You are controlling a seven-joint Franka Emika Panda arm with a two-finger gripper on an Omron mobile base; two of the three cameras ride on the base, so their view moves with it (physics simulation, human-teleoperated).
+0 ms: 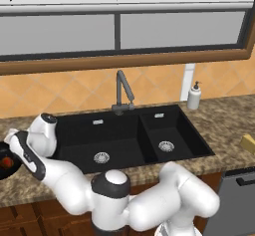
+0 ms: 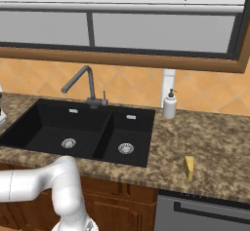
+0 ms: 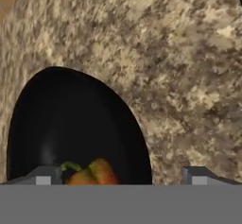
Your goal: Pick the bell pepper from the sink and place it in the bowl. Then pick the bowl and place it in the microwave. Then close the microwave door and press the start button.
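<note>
Hovering over bowl (image 3: 71,124) on counter (image 3: 189,76), gripper (image 3: 118,176) spread wide, empty; pepper (image 3: 92,173) lay inside, left of sink (image 1: 124,135)

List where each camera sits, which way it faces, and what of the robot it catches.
Left base view: behind the arm on its left, looking forward and down at the sink; the white arm reaches left toward the bowl.
Right base view: behind on the right, same sink; an arm link shows at lower left.
Hand view: on the hand, looking down at the bowl holding the bell pepper; the pincer tips stand apart.
Both base views share the sink, faucet and soap bottle.
</note>
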